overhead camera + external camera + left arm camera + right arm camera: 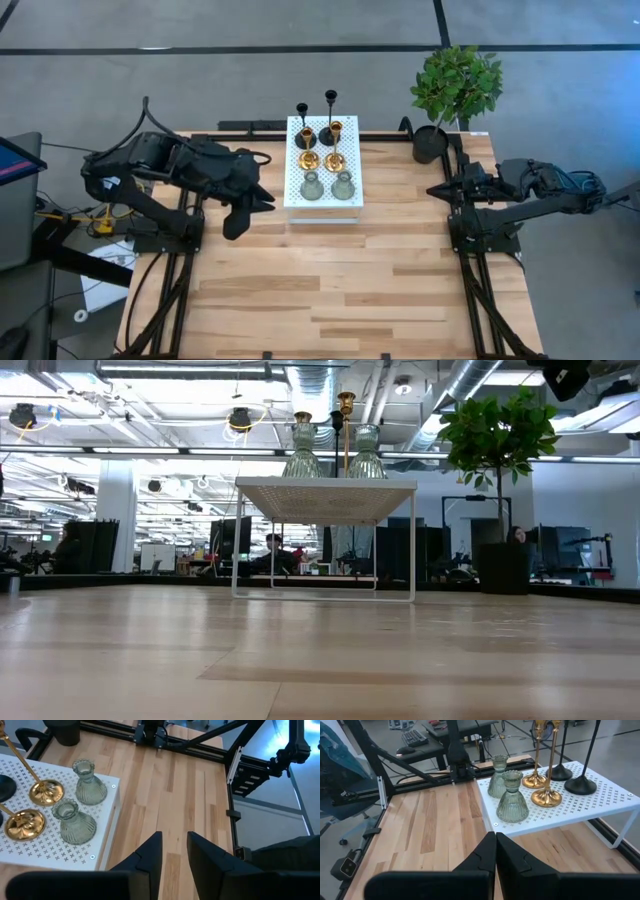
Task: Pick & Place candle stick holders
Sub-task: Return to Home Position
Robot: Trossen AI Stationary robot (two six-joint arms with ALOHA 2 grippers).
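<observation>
Six candle stick holders stand by their bases on a white perforated stand at the table's far middle. Two are black, two gold and two grey-green. The right wrist view shows the grey-green pair, the gold pair and the black pair. My left gripper hangs in the air just left of the stand, open, with nothing between its fingers. My right gripper waits to the right of the stand, shut and empty.
A black pot with a green plant stands at the far right corner, close to my right arm. Bare wooden tabletop spreads in front of the stand toward the near edge. Black frame rails run along both sides.
</observation>
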